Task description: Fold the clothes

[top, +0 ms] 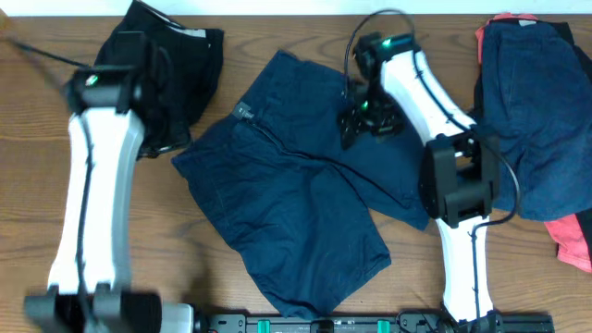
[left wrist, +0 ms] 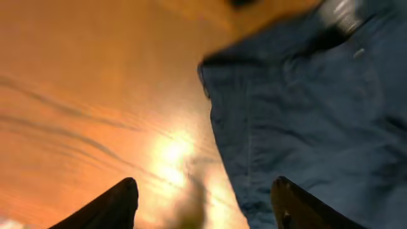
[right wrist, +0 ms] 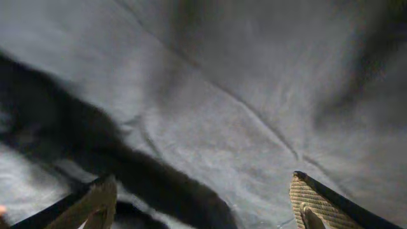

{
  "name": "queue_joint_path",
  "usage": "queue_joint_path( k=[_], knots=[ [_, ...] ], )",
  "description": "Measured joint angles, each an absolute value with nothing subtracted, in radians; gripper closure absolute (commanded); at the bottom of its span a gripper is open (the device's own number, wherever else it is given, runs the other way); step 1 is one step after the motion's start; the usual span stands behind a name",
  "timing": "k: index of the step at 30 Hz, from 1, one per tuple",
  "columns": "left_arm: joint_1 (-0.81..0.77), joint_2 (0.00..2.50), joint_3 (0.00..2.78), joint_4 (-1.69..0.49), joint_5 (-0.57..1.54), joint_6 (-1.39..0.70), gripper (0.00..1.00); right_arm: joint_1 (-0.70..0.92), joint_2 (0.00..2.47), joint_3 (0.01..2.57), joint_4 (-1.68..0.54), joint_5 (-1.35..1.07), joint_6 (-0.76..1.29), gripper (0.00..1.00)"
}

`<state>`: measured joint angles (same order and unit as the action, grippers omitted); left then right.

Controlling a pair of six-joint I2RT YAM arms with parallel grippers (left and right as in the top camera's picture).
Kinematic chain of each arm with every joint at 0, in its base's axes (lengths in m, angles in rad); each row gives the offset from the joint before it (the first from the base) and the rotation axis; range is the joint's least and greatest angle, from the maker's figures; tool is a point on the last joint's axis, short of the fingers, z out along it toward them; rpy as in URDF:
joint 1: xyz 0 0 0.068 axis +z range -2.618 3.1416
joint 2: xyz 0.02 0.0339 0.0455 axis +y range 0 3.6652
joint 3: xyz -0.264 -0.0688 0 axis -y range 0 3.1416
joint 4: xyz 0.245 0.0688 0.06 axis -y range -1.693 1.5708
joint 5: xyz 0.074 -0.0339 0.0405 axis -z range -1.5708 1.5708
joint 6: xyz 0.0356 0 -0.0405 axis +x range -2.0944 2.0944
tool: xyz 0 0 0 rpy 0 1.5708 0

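Observation:
A pair of dark navy shorts [top: 287,185] lies spread across the middle of the table, waistband toward the far left. My left gripper [left wrist: 205,184] is open over bare wood, just off the left edge of the navy shorts [left wrist: 305,114], with nothing between its fingers. In the overhead view the left gripper [top: 165,141] sits beside a black garment [top: 176,55] at the far left. My right gripper [top: 356,125] hovers low over the upper right part of the shorts. The right gripper [right wrist: 203,178] is open, its fingers wide apart above the navy fabric [right wrist: 241,95].
A pile of clothes lies at the far right: more navy shorts [top: 536,111] on top of a coral-pink piece [top: 573,236]. The wooden table [top: 37,166] shows at the left and along the front. The arm bases stand at the front edge.

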<state>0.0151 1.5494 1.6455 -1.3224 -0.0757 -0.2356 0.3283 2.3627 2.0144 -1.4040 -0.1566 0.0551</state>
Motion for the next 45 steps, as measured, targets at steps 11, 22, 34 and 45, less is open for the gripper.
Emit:
queue_joint_path(
  k=[11, 22, 34, 45],
  knots=[
    [0.015, 1.415, 1.646, -1.255, -0.086, -0.236, 0.21, 0.337, 2.275, 1.737, -1.070, -0.068, 0.217, 0.04],
    [0.015, 1.420, 1.646, -1.238, -0.086, -0.236, 0.21, 0.229, 2.264, 1.614, -0.399, -0.076, 0.094, 0.01],
    [0.015, 1.452, 1.646, -1.229, -0.086, -0.235, 0.21, 0.181, 2.366, 1.582, 0.075, -0.122, 0.057, 0.01],
    [0.015, 1.634, 1.645, -1.222, -0.081, -0.061, 0.21, 0.172, 2.340, 1.993, -0.756, -0.304, 0.068, 0.01]
  ],
)
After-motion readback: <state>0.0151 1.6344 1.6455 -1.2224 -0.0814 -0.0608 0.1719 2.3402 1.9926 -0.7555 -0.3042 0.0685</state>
